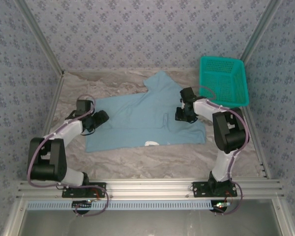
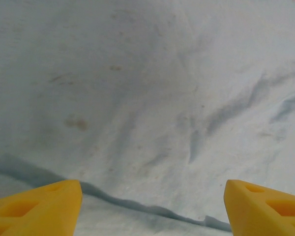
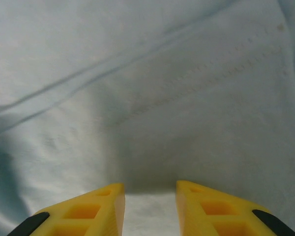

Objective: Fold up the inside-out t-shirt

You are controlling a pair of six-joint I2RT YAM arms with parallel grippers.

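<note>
Shirt location: inside-out t-shirt (image 1: 137,120) lay flat mid-table, light blue, spread wide between the two arms.
Shirt shape: one flap of cloth (image 1: 161,82) stuck out toward the far wall; small whitish print (image 1: 151,144) sat at the near edge.
Surface: marbled table (image 1: 137,164), bare strip showed in front of the shirt.
Left gripper: left gripper (image 1: 101,119) sat at the shirt's left edge, low over it.
Left state: jaws spread wide in the wrist view (image 2: 152,189), yellow fingers (image 2: 44,201) far apart, nothing held; a cloth edge ran across below them, with wrinkled blue cloth beyond.
Right gripper: right gripper (image 1: 183,115) was over the shirt's right part, near the flap's base.
Right state: jaws parted only a little in the wrist view (image 3: 150,189), yellow fingers (image 3: 93,206) with a narrow gap, no fold seen between the tips; smooth cloth with a stitched seam and a long crease lay ahead.
Basket: teal mesh basket (image 1: 221,58) stood at the far right, just beside the right arm, apart from the shirt.
</note>
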